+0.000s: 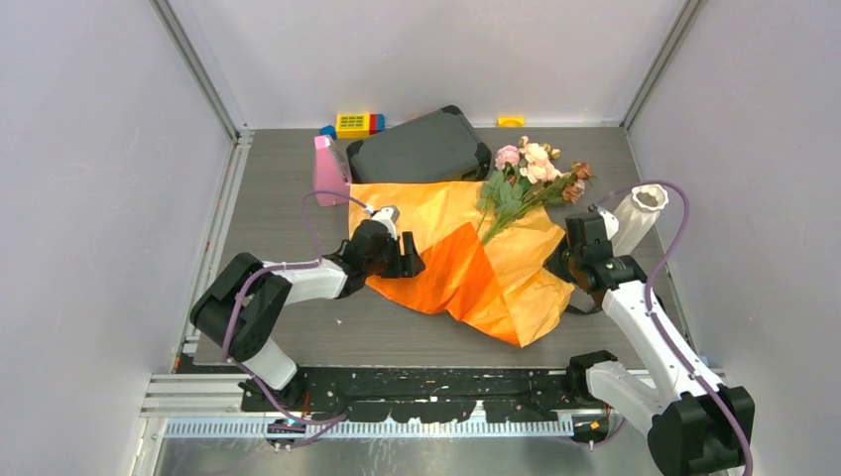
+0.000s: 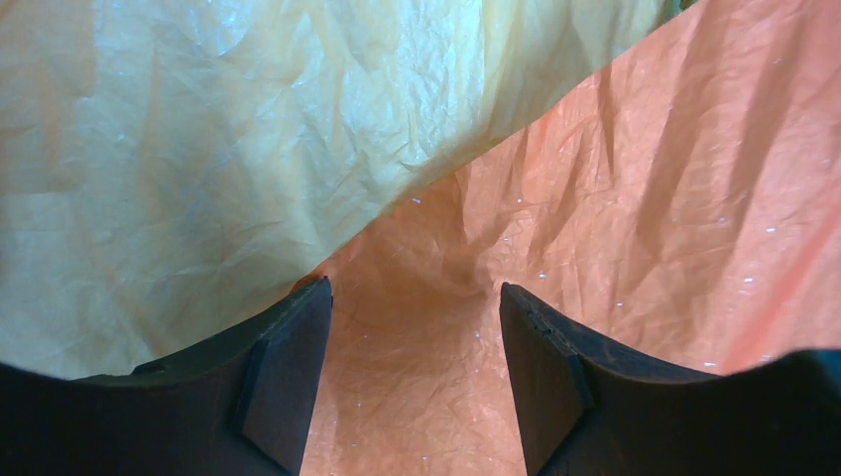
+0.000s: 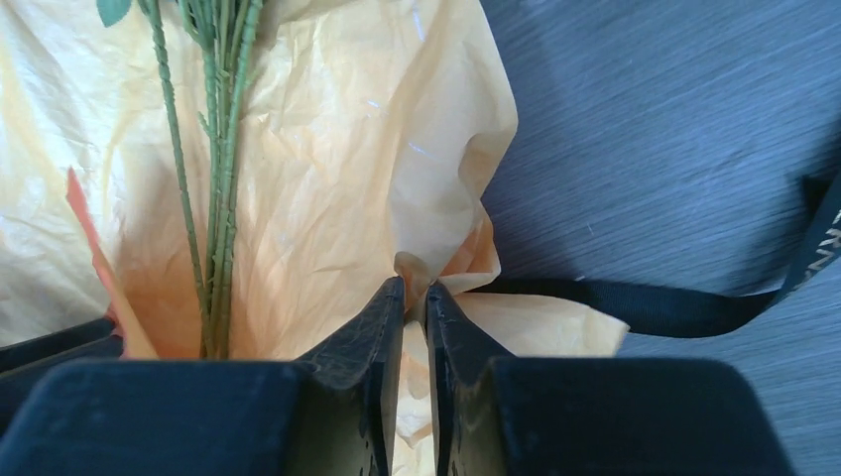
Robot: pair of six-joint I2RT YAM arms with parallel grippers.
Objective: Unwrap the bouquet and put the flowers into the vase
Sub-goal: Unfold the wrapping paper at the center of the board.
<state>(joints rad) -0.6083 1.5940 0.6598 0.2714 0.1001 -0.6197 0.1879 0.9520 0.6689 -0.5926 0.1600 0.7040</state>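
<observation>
1. The left gripper (image 2: 415,317) lies low over the near-left part of the spread orange paper (image 1: 496,268). Its jaws stand well apart with nothing between them. Only crinkled sheet shows beneath, the deeper orange panel on one side and the paler yellow-orange sheet on the other.
2. The right gripper (image 3: 415,297) sits at the paper's right edge. Its jaws are drawn narrow, almost touching, and pinch a raised fold of the paper's edge.
3. A black ribbon (image 3: 635,302) lies loose on the grey table (image 1: 298,327) just beside that pinched fold, running off to the right.
4. The paper is opened out flat across the middle of the table, between the two grippers.
5. The flowers (image 1: 531,174) lie unwrapped on the far-right part of the sheet. Their thin green stems (image 3: 218,149) run back across the paper to just left of the right gripper's fingers. The pink and peach blooms reach past the paper's far edge.
6. The vase (image 1: 640,213) is at the right, just beyond the right gripper and apart from the blooms. It stands upright with its wavy mouth turned upward.
7. Along the far wall a dark grey case (image 1: 421,149) touches the paper's far edge. A pink wedge (image 1: 327,169) and coloured toy blocks (image 1: 355,124) are beside it.
</observation>
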